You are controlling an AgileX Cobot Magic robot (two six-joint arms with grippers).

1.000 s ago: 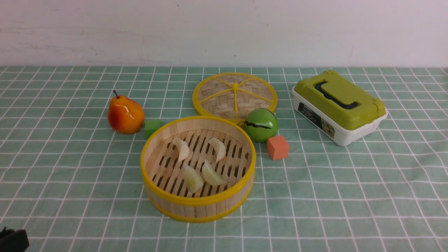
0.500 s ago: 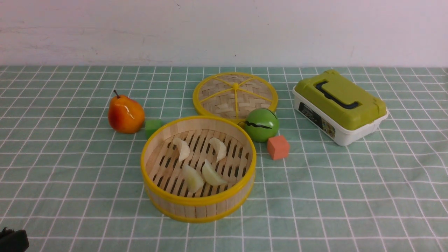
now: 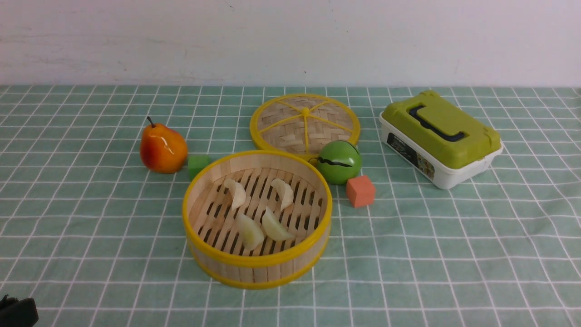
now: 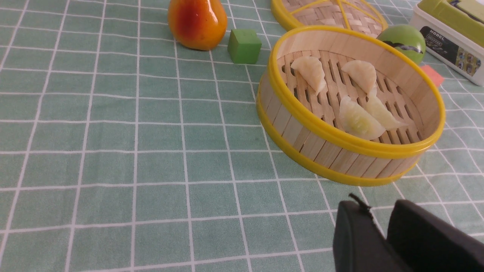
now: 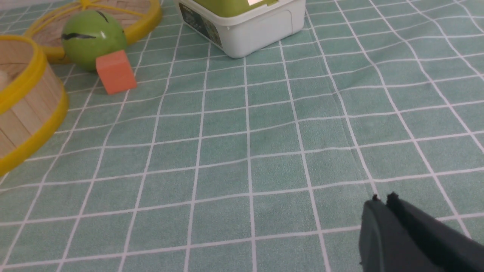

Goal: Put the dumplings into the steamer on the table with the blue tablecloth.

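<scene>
A: Where did the grippers stand at that point?

B: The left gripper [image 4: 382, 223] hung well above the cloth, well short of the steamer's near wall. Its dark fingers showed a narrow gap between them and nothing in it. The right gripper [image 5: 382, 202] was pressed shut, also empty, hanging over bare cloth well apart from everything.

A: And the dumplings?

B: All four dumplings [image 3: 261, 209] lay on the slatted floor of the steamer [image 3: 256, 263], two toward the back and two nearer the front, those two touching. The steamer stood on the table with the blue tablecloth [image 3: 454, 254]. I judged the task essentially done.

A: So what could have gone wrong from there?

B: Mostly a careless move by the left arm. It hung well away from the steamer's wall, but a low sideways swing could have nudged the basket and slid it. The basket looked light, so a knock might have tipped it and rolled the glossy dumplings out.

A: Anything crowding it?

B: Yes. The green ball [image 3: 338, 162] and the woven lid [image 3: 305, 121] sat just behind the steamer, with the orange cube [image 3: 360, 191] beside the ball, the green cube [image 3: 198, 164] and pear [image 3: 162, 148] on the other side. A shoved steamer would have pushed into them. The lunch box [image 3: 440, 136] stood clear.
</scene>
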